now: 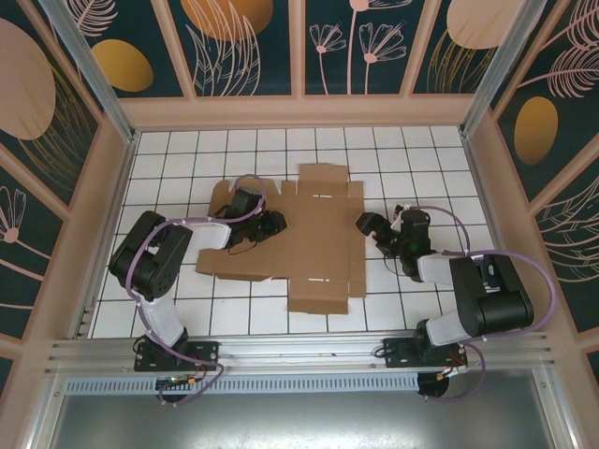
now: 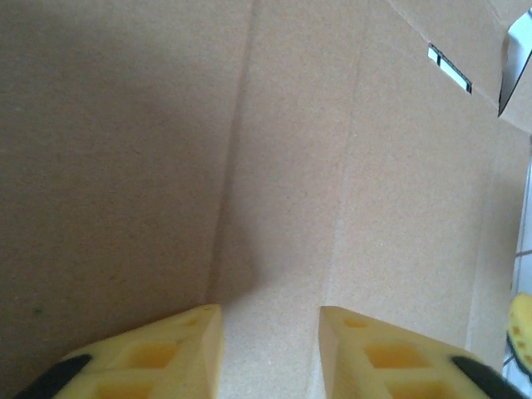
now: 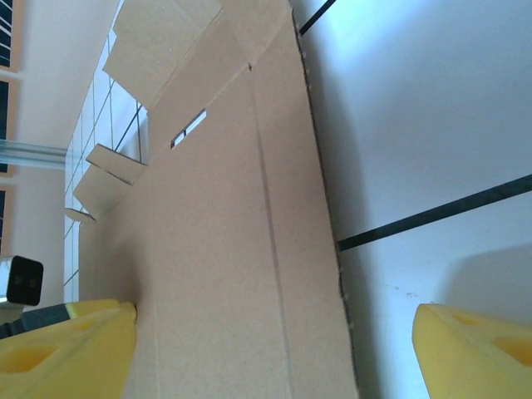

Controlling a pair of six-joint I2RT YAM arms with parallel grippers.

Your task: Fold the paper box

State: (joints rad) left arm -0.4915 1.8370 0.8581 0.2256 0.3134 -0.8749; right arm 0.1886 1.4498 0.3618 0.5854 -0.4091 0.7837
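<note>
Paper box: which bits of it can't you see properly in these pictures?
1. Top external view: the left arm and left gripper cover some of the left side of the paper box.
2. Left wrist view: the picture's edges cut the box off, hiding its outline.
3. Right wrist view: the bottom edge cuts the box off between the fingers of the right gripper.

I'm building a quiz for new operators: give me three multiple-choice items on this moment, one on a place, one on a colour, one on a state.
1. Where is the left gripper? A) over the paper box, left part B) over bare tiles C) parked by its base
2. Colour of the fingers? A) blue B) yellow C) red
3. How is the paper box? A) closed B) flat, unfolded C) crumpled
1 A, the top view shows it above the paper box; 2 B, both wrist views show yellow; 3 B, it lies spread flat.
</note>
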